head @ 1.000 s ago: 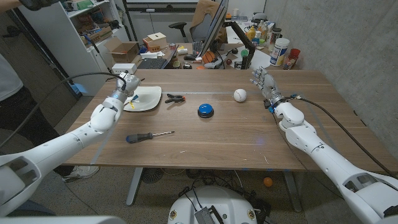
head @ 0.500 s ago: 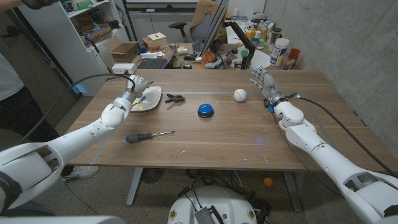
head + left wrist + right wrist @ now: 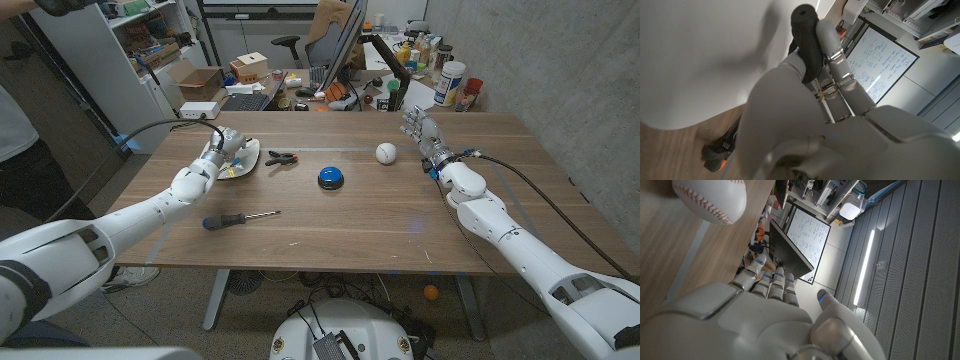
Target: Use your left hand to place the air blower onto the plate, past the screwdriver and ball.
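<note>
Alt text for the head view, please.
The left hand is over the white plate at the wooden table's far left. A screwdriver, black clamp, blue button and baseball lie apart; the right hand waits beyond the ball.

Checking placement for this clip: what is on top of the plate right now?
The left hand is over the white plate; whether the air blower lies there is hidden by its fingers.

The palm of the right hand (image 3: 775, 325) takes up the lower middle of the frame, its fingers (image 3: 772, 282) reaching upward side by side. A white baseball (image 3: 712, 200) with red stitching sits at the upper left on the wooden table (image 3: 675, 265). A whiteboard (image 3: 805, 242) with writing shows at centre.
</note>
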Robot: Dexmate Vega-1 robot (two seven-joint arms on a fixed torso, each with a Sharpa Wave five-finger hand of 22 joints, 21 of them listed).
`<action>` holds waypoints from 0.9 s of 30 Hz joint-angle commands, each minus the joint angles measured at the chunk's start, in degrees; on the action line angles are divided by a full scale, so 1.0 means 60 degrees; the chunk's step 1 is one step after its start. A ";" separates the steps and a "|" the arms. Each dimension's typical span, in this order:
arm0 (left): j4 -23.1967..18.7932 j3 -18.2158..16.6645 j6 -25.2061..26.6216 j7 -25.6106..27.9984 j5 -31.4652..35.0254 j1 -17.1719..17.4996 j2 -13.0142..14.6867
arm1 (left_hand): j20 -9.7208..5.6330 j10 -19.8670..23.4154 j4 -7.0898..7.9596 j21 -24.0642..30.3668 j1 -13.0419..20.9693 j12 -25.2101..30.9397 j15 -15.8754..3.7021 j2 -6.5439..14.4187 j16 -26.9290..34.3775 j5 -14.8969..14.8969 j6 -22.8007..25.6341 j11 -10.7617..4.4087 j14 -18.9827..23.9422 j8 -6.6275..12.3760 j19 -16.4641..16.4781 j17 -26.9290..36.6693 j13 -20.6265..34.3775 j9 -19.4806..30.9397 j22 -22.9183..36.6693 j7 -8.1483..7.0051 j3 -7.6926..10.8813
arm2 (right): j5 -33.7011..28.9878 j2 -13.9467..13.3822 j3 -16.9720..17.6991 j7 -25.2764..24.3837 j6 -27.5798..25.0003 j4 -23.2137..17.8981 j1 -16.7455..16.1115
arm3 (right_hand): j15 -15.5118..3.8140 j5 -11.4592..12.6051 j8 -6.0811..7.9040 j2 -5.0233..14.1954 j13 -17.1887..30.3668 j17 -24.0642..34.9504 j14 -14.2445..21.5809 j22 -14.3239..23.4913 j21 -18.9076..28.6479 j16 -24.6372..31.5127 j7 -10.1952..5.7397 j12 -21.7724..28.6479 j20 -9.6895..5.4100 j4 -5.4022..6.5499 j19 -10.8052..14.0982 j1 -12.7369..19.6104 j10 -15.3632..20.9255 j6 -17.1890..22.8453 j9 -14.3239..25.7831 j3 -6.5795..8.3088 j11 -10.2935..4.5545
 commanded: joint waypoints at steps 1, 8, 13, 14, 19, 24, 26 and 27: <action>-0.0108 0.0350 0.0082 -0.0551 -0.0197 -0.0165 0.0033 | -0.0271 0.0112 0.0012 0.0078 0.0017 -0.0030 -0.1390 0.0063 0.0035 0.0037 0.0189 -0.0020 0.1330 -0.0062 -0.0981 0.0040 0.0056 0.0052 0.0030 0.0098 -0.0064 | 0.0007 0.0034 0.0011 -0.0025 0.0076 0.0059 -0.0010 | -0.0203 0.0034 -0.0009 0.0410 0.0046 0.0022 0.0108 0.0038 -0.0018 0.0013 -0.0016 0.0019 -0.0336 -0.0017 0.0066 -0.0024 0.0063 0.0060 0.0044 -0.0036 0.0014; -0.0365 0.0365 0.0252 -0.0750 -0.0114 -0.0118 0.0174 | -0.0251 0.0050 0.0007 0.0094 0.0010 -0.0084 -0.1394 0.0014 0.0031 0.0035 0.0154 -0.0047 0.1324 -0.0110 -0.1033 0.0044 0.0059 0.0054 0.0020 0.0025 -0.0099 | 0.0034 0.0088 -0.0002 0.0043 0.0130 0.0197 0.0035 | -0.0206 0.0035 -0.0009 0.0417 0.0046 0.0021 0.0124 0.0038 -0.0019 0.0013 -0.0025 0.0020 -0.0341 -0.0016 0.0065 -0.0022 0.0071 0.0065 0.0044 -0.0033 0.0034; -0.0632 0.0356 0.0400 -0.1150 -0.0009 -0.0084 0.0307 | -0.0117 -0.0133 0.0167 0.0140 -0.0388 -0.0237 -0.1390 -0.0209 0.0037 -0.0001 -0.0099 -0.0107 0.1234 -0.0284 -0.1120 0.0087 0.0069 0.0060 0.0003 -0.0075 -0.0415 | 0.0032 0.0127 -0.0019 0.0090 0.0181 0.0309 0.0081 | -0.0205 0.0037 -0.0009 0.0421 0.0046 0.0021 0.0146 0.0038 -0.0019 0.0015 -0.0025 0.0018 -0.0343 -0.0016 0.0064 -0.0020 0.0072 0.0066 0.0044 -0.0032 0.0019; -0.0660 0.0380 0.0457 -0.1209 0.0078 -0.0087 0.0326 | -0.0092 -0.0163 0.0203 0.0132 -0.0481 -0.0264 -0.1389 -0.0234 0.0031 -0.0006 -0.0120 -0.0095 0.1205 -0.0301 -0.1145 0.0093 0.0070 0.0060 -0.0009 -0.0092 -0.0472 | 0.0045 0.0139 -0.0014 0.0097 0.0191 0.0328 0.0086 | -0.0202 0.0037 -0.0011 0.0421 0.0046 0.0021 0.0153 0.0037 -0.0020 0.0017 -0.0030 0.0019 -0.0348 -0.0016 0.0063 -0.0020 0.0077 0.0062 0.0044 -0.0031 0.0008; -0.0864 0.0284 0.0655 -0.1416 0.0127 0.0007 0.0399 | 0.0060 -0.0153 0.0540 0.0058 -0.1206 -0.0350 -0.1336 -0.0142 -0.0204 -0.0026 -0.0238 -0.0115 0.0860 -0.0379 -0.1148 0.0003 0.0069 0.0028 -0.0082 -0.0164 -0.0664 | 0.0045 0.0145 -0.0014 0.0118 0.0224 0.0364 0.0098 | -0.0197 0.0037 -0.0014 0.0423 0.0046 0.0020 0.0162 0.0037 -0.0020 0.0016 -0.0026 0.0010 -0.0348 -0.0016 0.0061 -0.0020 0.0058 0.0057 0.0044 -0.0031 0.0014; -0.1053 0.0183 0.0895 -0.1554 0.0210 0.0109 0.0456 | 0.0326 -0.0166 0.1181 -0.0195 -0.2713 -0.0479 -0.1207 -0.0305 -0.0520 0.0010 -0.0541 -0.0086 0.0662 -0.0480 -0.1110 -0.0185 0.0047 -0.0033 -0.0144 -0.0284 -0.1058 | 0.0079 0.0116 0.0018 0.0155 0.0258 0.0374 0.0077 | -0.0200 0.0038 -0.0013 0.0427 0.0046 0.0020 0.0167 0.0037 -0.0022 0.0012 -0.0025 0.0013 -0.0351 -0.0015 0.0056 -0.0019 0.0070 0.0062 0.0045 -0.0029 0.0017; -0.1138 0.0073 0.0985 -0.1521 0.0129 0.0186 0.0465 | 0.0439 -0.0181 0.1460 -0.0328 -0.3305 -0.0525 -0.1196 -0.0327 -0.0617 0.0012 -0.0495 -0.0124 0.0572 -0.0442 -0.1083 -0.0216 0.0041 -0.0049 -0.0153 -0.0371 -0.1202 | 0.0083 0.0110 0.0027 0.0155 0.0273 0.0368 0.0064 | -0.0196 0.0038 -0.0012 0.0428 0.0046 0.0020 0.0172 0.0038 -0.0022 0.0012 -0.0019 0.0013 -0.0352 -0.0015 0.0056 -0.0018 0.0072 0.0064 0.0045 -0.0029 0.0017; -0.1136 0.0022 0.1039 -0.1401 0.0107 0.0228 0.0453 | 0.0495 -0.0187 0.1578 -0.0396 -0.3552 -0.0544 -0.1176 -0.0334 -0.0646 0.0015 -0.0536 -0.0075 0.0553 -0.0455 -0.1080 -0.0226 0.0037 -0.0057 -0.0157 -0.0358 -0.1260 | 0.0088 0.0107 0.0031 0.0156 0.0275 0.0363 0.0059 | -0.0197 0.0038 -0.0011 0.0428 0.0046 0.0020 0.0170 0.0038 -0.0023 0.0010 -0.0023 0.0014 -0.0352 -0.0015 0.0054 -0.0018 0.0074 0.0067 0.0045 -0.0029 0.0019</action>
